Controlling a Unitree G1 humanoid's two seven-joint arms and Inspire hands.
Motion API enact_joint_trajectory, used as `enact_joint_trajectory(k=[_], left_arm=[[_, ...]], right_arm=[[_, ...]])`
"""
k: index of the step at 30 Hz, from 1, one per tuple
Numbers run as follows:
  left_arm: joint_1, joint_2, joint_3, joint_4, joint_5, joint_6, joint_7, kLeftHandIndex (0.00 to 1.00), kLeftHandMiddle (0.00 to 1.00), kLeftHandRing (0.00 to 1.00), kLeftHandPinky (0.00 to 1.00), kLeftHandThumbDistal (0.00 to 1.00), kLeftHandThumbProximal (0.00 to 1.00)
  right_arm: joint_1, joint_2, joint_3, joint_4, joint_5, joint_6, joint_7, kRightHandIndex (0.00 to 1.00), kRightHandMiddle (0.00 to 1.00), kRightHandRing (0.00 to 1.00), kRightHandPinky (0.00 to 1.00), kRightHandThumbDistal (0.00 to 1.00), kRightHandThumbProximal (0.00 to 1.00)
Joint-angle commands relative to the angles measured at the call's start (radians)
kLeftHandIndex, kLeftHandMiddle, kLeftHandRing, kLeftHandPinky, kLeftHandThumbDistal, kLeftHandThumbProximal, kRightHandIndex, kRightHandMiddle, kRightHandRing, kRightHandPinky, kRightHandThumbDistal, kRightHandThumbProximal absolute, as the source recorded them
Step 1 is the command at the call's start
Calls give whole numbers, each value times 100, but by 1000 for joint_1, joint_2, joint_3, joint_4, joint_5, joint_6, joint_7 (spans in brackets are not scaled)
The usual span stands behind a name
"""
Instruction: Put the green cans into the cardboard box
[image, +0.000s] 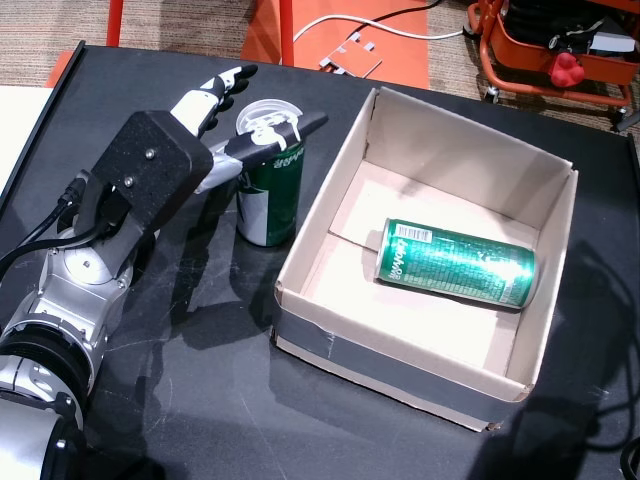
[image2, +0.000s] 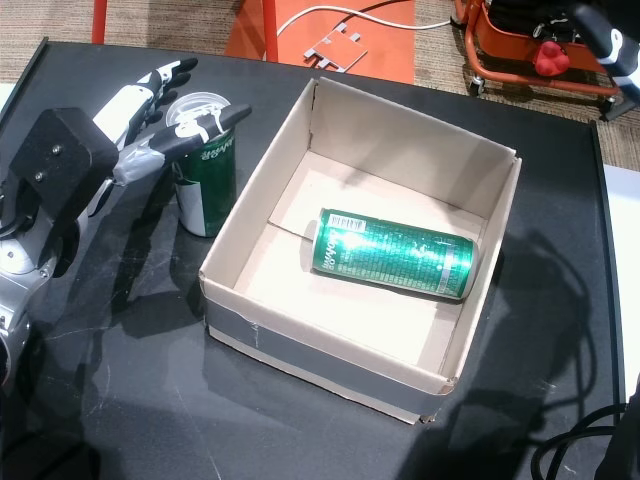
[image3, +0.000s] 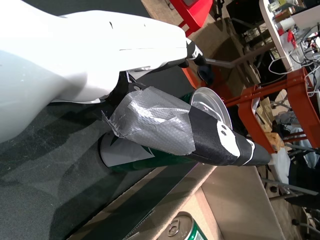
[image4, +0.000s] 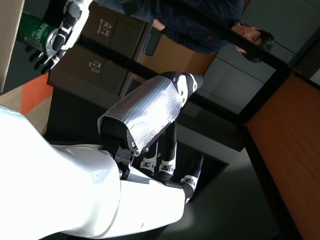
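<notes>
Here, at the left of both head views, the left hand (image: 215, 125) reaches over the black surface (image: 180, 400) toward the upright green can (image: 270, 190), which stands just beside the outer wall of the cardboard box (image: 330, 345). The taped thumb (image3: 200, 135) lies across the can's rim while the fingers (image2: 150, 85) stretch out on its far side, spread and not wrapped round the body, so the hand reads as released and about to take hold, not yet grasping; whether the thumb actually touches the lid cannot be told. The can looks like thin aluminium: light if empty, stiff along its height yet easily dented at the side wall, and smooth enough to slip against hard fingertips. In my judgement the safest hold is round the middle of the cylinder, thumb against fingers, below the rim, with only moderate squeeze, keeping it upright until it clears the box wall. Further right, inside the box, a second green can (image: 455, 262) already lies on its side on the cardboard floor, well apart from the near wall, so one can remains to go in. The right hand (image4: 165, 150) shows only in its wrist view, raised toward the room with fingers partly bent and holding nothing.
</notes>
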Motion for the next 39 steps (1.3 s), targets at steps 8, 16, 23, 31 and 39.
enact_joint_trajectory(k=[8,16,23,31,39], left_arm=[[37,2,-10,8,11,14,16,100,100,100,100,100,59],[38,1,0,8,0,14,3,100,100,100,100,100,57],[38,5,-12,8,11,18,13,100,100,100,100,100,56],[36,6,-21,10,19,23,23,100,100,100,100,100,57],[36,4,-14,10,9,15,18,100,100,100,100,100,58]], right_arm=[[6,11,9,2,-16,7,-17,97,43,45,77,91,64],[-3,6,38,17,-49,36,-34,100,45,46,76,73,53],[1,-9,67,19,-85,61,-75,100,47,50,78,66,51],[-13,-9,73,36,-86,67,-48,100,47,50,79,68,53],[-22,-13,78,70,-104,47,-58,97,47,49,78,53,53]])
